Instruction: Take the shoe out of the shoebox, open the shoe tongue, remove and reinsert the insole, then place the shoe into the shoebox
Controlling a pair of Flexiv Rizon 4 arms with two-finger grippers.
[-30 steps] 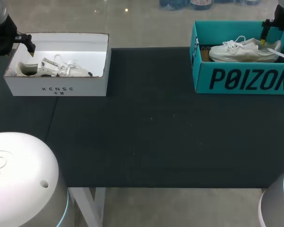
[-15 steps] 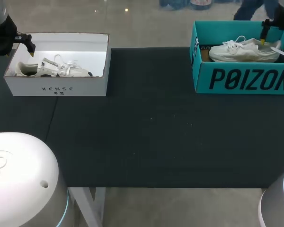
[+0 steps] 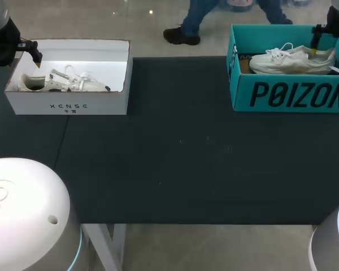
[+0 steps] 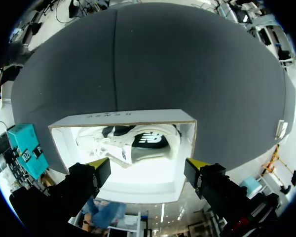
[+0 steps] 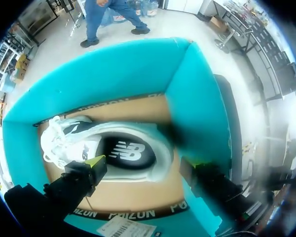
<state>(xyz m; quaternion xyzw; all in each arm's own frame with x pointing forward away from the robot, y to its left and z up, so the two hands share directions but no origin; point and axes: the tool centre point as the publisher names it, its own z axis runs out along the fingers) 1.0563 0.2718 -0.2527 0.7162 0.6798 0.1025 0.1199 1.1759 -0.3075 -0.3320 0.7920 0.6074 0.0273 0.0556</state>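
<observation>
Teal cardboard shoebox (image 3: 288,93) at the far right corner of the dark table (image 3: 181,164), lid off, brown floor inside. One white shoe (image 3: 291,59) lies along it, laces up, toe toward the table's middle, heel at the box's outer end. From the right wrist the dark insole (image 5: 126,150) shows through the shoe's opening. Right gripper (image 5: 141,162) hangs inside the box over the heel end, yellow-tipped fingers spread wide, one over the shoe's side and the other just past the heel. It is not clamped on anything; whether a tip grazes the shoe cannot be told. White shoebox (image 3: 68,104) at the far left corner, also lidless, bright white interior. It holds a second white shoe (image 3: 62,82) with loose laces, heel toward the outer end; its dark insole (image 4: 148,140) is visible from the left wrist. Left gripper (image 4: 148,164) sits above that box's outer end — fingers wide apart, holding nothing, well clear of the shoe. The two boxes stand well apart.
</observation>
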